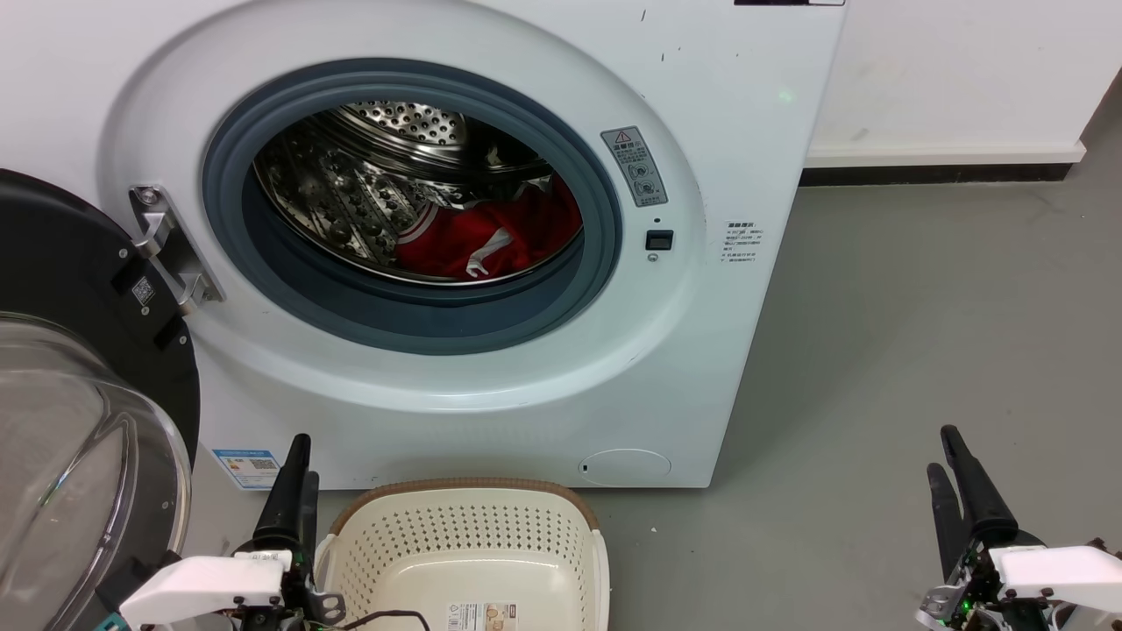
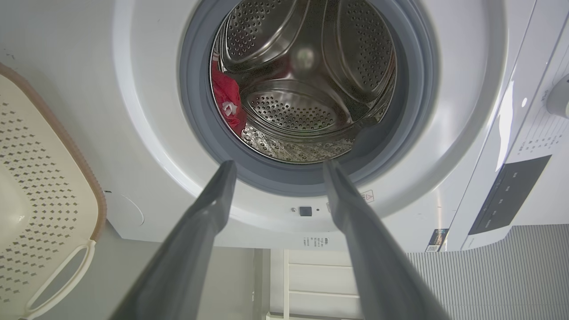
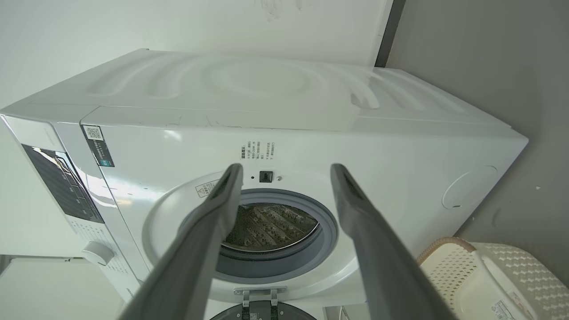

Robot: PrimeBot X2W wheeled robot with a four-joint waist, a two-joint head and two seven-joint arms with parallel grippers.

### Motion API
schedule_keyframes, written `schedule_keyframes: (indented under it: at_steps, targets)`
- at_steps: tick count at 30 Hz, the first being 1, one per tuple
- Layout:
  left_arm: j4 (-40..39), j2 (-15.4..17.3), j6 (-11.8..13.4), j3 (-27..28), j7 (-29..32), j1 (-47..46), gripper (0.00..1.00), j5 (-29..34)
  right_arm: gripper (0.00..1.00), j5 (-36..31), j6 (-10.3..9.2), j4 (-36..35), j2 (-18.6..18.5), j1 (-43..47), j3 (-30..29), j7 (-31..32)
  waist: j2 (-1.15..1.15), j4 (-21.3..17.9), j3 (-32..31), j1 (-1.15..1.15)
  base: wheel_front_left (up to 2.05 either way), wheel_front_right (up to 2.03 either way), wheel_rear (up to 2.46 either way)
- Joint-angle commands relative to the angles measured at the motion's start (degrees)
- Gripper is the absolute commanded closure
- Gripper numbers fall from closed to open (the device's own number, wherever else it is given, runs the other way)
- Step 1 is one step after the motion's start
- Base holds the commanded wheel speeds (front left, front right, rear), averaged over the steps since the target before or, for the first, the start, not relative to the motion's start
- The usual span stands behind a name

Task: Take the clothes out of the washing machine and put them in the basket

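Note:
The white washing machine (image 1: 727, 131) stands with its door swung open, and the red clothes (image 1: 491, 237) with white trim lie at the bottom right of its steel drum. The cream basket (image 1: 465, 543) sits on the floor right in front of it, with no clothes in it. My left gripper (image 1: 302, 460) is open just left of the basket, fingers pointing up at the machine. My right gripper (image 1: 944, 451) is open over bare floor, far to the right. The left wrist view shows the left gripper (image 2: 280, 163) facing the porthole, the clothes (image 2: 226, 100) and the basket (image 2: 40, 178). The right gripper (image 3: 286, 166) faces the machine (image 3: 311, 111) with the basket (image 3: 449, 262) beside it.
The black-framed glass door (image 1: 88, 456) hangs open at the left, close beside my left arm. Grey floor (image 1: 920, 333) stretches right of the machine to a white wall with a dark baseboard (image 1: 938, 171). A thin black cable (image 1: 386, 618) crosses the basket's near edge.

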Motion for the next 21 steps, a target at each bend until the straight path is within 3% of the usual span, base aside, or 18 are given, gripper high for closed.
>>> schedule_keyframes:
  at_steps: [1,21]
  targets:
    - [-1.9,0.2,0.4,0.3,-0.7,-0.8,0.00,2.6,0.00,-2.3,0.00,-1.7,-0.2,-0.4,-0.3,-0.7,0.00,0.0,0.0,0.00,0.00,0.00,0.00]
    - [-9.0,0.3,5.4,-3.7,-5.5,0.8,0.00,28.4,0.00,-31.2,0.00,-10.3,-0.3,2.1,1.1,-5.5,0.00,0.1,0.4,0.00,0.00,0.00,0.00]
